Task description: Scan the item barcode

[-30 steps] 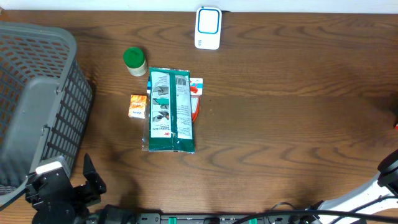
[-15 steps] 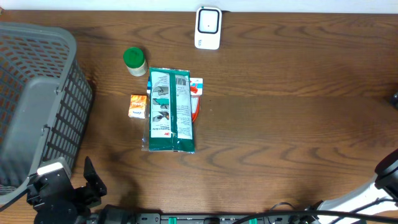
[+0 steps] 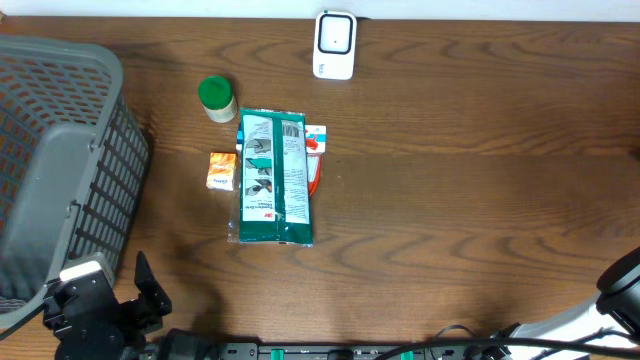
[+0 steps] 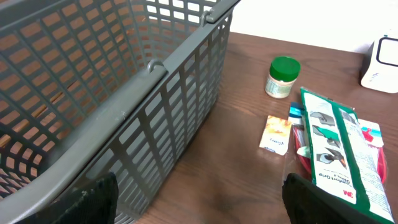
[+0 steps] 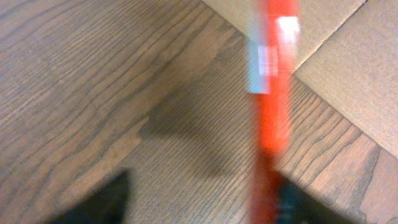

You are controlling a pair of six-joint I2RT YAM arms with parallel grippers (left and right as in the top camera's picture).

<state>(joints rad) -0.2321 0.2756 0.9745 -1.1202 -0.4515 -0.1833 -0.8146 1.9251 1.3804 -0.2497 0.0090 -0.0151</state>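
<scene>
The white box-shaped barcode scanner [image 3: 335, 44] stands at the top centre of the overhead frame on the dark wooden table [image 3: 480, 180]. Below and left of it lies a flat green-and-white plastic package [image 3: 274, 180], covering most of a red item [image 3: 316, 172] along its right edge. A small orange packet [image 3: 221, 170] lies just left of the package, and a green-lidded jar [image 3: 216, 99] stands above that. A grey plastic mesh basket [image 3: 120, 170] fills the left edge.

In the right wrist view a blurred red stick-like item [image 5: 273, 93] with a pale label runs down the frame beside one finger of the right gripper [image 5: 199, 186]. Its fingers stand apart and do not pinch it.

The left gripper [image 4: 200, 183], at the lower left of the overhead frame, has its fingers spread with nothing between them.
</scene>
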